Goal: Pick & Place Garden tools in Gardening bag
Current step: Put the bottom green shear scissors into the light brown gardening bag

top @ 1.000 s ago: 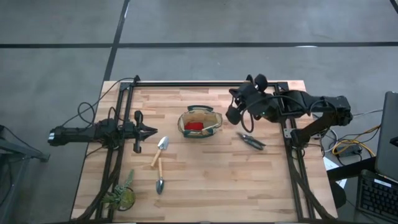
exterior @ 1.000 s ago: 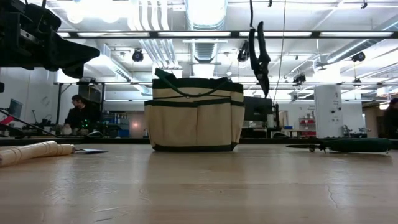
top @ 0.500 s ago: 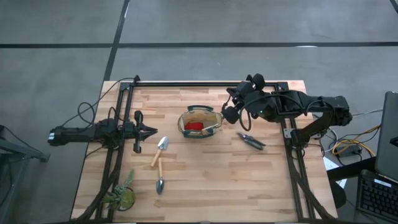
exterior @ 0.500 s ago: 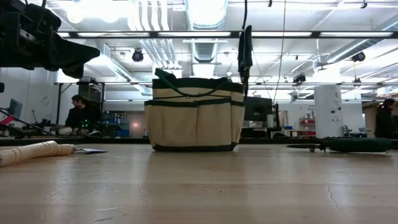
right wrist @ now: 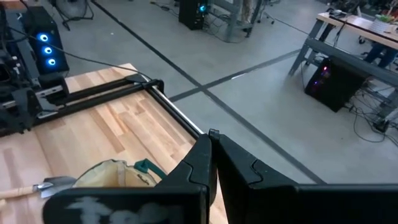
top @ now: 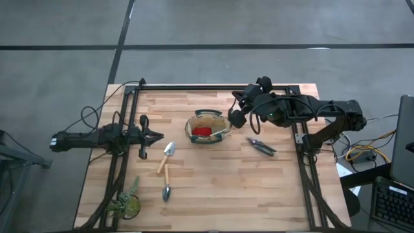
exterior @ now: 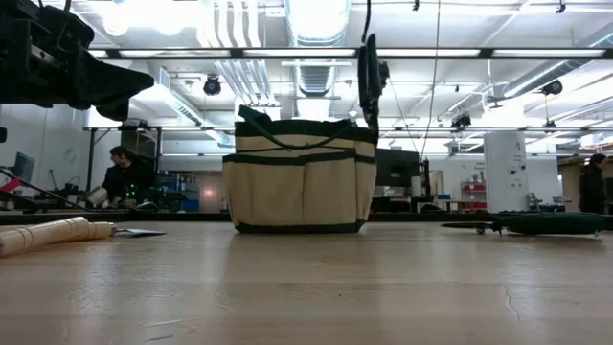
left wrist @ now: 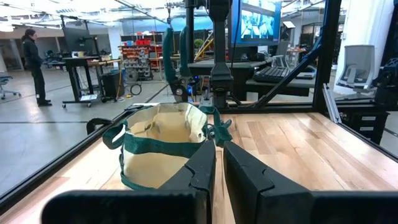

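high view: the gardening bag (top: 208,127) sits mid-table with a red item (top: 202,131) inside. the right gripper (top: 237,118) hovers just beside the bag's rim on the right arm's side, clenched on a dark pruning shear that hangs below it. risk, as a judgement: the shear is over the rim, not the opening, so a release here could clip the edge and drop it outside. a second pruning shear (top: 262,147) lies on the wood on that same side of the bag. two trowels (top: 165,158) lie on the bag's other side, toward the left gripper (top: 155,136), which waits with its fingers pressed together. a green plant (top: 125,202) lies far from the bag, at the table's near corner.

low view: the bag stands upright, tan with dark bands and pockets. the held pruning shear (exterior: 368,69) hangs upright above the bag's right top edge; a swing could snag a loop handle.

left wrist view: the bag's mouth is open, its handles flopped over the rim.

right wrist view: the right gripper's fingers are pinched together; the bag's rim (right wrist: 112,168) shows beneath.
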